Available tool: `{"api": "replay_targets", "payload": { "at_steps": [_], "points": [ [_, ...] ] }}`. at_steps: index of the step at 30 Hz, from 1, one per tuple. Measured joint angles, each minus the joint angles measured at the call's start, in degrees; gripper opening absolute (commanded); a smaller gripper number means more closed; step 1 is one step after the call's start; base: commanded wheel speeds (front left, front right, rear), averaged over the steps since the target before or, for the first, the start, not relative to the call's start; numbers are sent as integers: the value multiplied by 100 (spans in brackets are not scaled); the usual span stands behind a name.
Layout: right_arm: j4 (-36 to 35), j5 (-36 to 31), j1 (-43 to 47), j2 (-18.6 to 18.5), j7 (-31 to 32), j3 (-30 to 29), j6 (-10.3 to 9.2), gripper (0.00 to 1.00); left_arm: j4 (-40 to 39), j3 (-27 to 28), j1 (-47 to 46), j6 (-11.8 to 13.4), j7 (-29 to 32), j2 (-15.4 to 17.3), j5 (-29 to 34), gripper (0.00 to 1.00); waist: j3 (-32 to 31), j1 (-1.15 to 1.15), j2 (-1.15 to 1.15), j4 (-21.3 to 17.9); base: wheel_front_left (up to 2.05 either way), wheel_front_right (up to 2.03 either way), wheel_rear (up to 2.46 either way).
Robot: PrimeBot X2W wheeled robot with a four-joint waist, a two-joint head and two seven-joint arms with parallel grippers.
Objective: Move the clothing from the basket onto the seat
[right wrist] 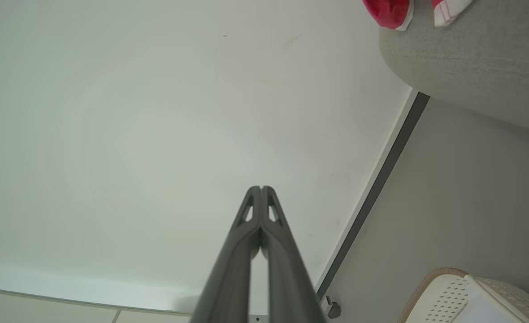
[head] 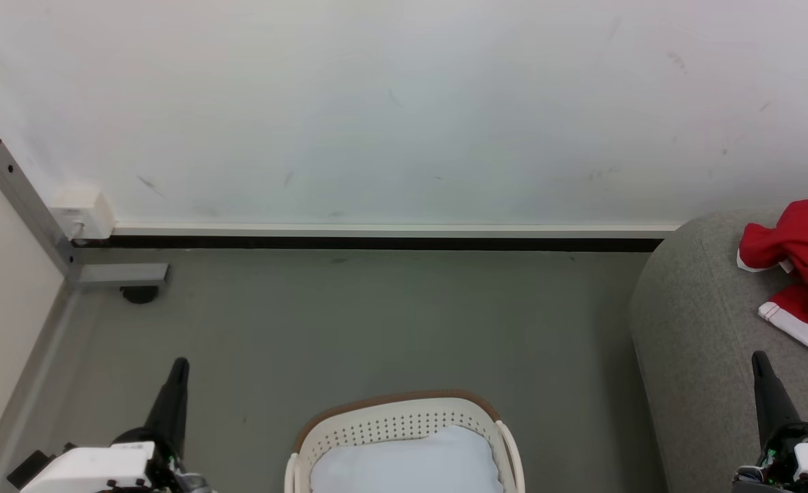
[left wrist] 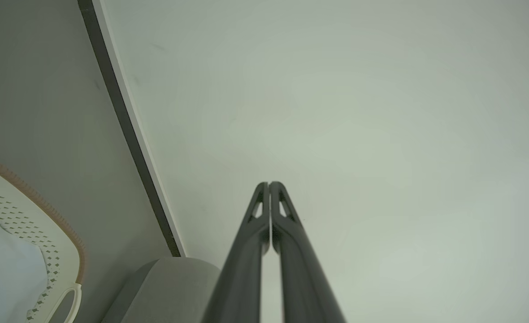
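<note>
Clothing (head: 802, 270), red garments with white trim, lies on the grey seat (head: 691, 329); visible part of the basket (head: 404, 419) holds a white liner (head: 407, 462), no red. Left gripper (left wrist: 269, 185) and right gripper (right wrist: 261, 188) both pressed together, empty, aimed at the wall (head: 404, 103). We judge transfer near done; next: check basket's hidden part.

Light is soft and even, bright on the white wall (head: 404, 103), with no glare and hardly any shadow. My head view is sharp. Both wrist views look dimmer, with a grey-green cast; they show the dark skirting (left wrist: 130, 134) as a straight slanting line, and my own fingers (left wrist: 246, 264) go soft near the bottom edge
</note>
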Motion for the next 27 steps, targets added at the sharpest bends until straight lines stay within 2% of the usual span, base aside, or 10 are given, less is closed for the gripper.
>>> {"api": "replay_targets", "payload": {
  "at_steps": [10,27],
  "points": [
    [-55,589,-55,-175,-71,180,0,0,-15,60,-71,0,98,-3,-356,0,4,0,0,45,0,0,0],
    [-124,737,-96,-313,-203,332,0,0,-21,65,-77,0,98,-4,-369,0,5,0,0,46,0,0,0]
  ]
}}
